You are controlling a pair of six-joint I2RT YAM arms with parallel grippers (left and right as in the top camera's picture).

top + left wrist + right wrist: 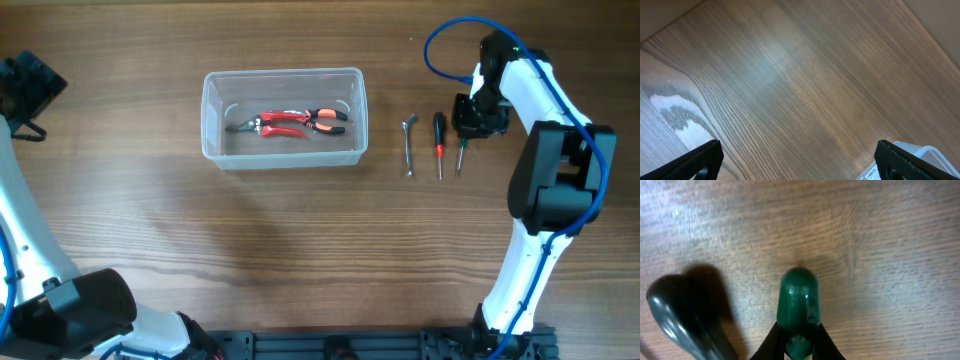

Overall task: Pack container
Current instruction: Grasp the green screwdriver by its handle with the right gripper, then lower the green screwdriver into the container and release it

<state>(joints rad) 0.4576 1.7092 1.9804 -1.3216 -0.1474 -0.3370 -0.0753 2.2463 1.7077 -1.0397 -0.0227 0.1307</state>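
The right gripper (pixel 799 344) is closed on the green-handled screwdriver (pixel 798 302), whose dome-ended plastic grip is smooth and glossy. The tool could swivel or slip out on the way to the clear plastic rectangular container (pixel 285 157), which sits well apart on the wood-grain bench (pixel 300 250) and already holds red-handled pliers (pixel 290 123). The rounded black-handled screwdriver (pixel 677 312) lies just beside and could get nudged, while the left gripper (pixel 800 162) hangs with its fingers wide apart.

Brown wood-grain table (pixel 300 250) backs all views (darker streaks twd lower left). Soft light, w/ a pale sheen in left wrist view.
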